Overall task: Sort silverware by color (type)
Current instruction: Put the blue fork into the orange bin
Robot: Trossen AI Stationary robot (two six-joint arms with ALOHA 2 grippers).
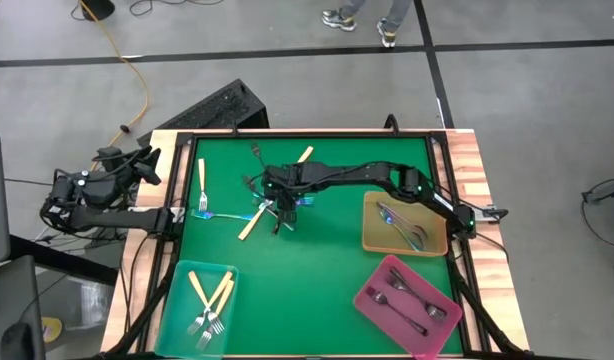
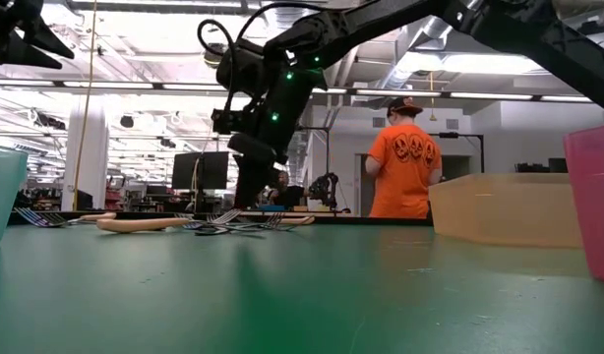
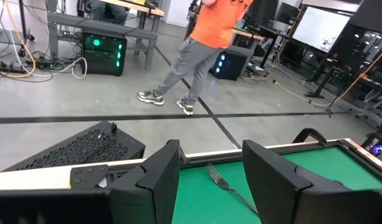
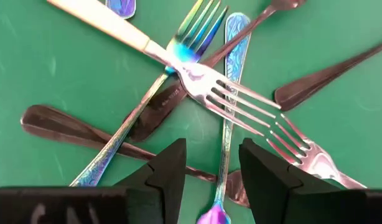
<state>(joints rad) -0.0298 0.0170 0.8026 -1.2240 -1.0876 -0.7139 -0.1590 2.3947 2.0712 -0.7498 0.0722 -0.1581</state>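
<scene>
— Where do we find the silverware right now?

— Mostly in a tangle (image 1: 272, 205) near the middle of the green desk (image 1: 317, 270). In the right wrist view we see a cream-handled fork (image 4: 197, 78) lying across an iridescent rainbow fork (image 4: 147, 112), an iridescent blue-handled piece (image 4: 228, 93) and several dark metal handles (image 4: 73, 127). Another cream-handled fork (image 1: 201, 183) lies apart near the left edge. The teal tray (image 1: 177, 310) holds cream-handled forks, the tan tray (image 1: 372, 235) holds iridescent pieces and the pink tray (image 1: 372, 305) holds dark ones.

— And the right claw (image 4: 213, 171)?

— Its fingers stand apart and hold nothing. We see it hanging directly over the tangle, with the blue-handled piece running through the gap between the fingertips; whether they touch the metal we cannot tell.

— How is that arm posed?

— We see it stretched from the right side of the desk across to the pile, the wrist turned downward.

— The left claw (image 3: 209, 180)?

— Open too, empty, raised off the desk's left edge, with one dark fork (image 3: 225, 183) on the green beyond it.
</scene>
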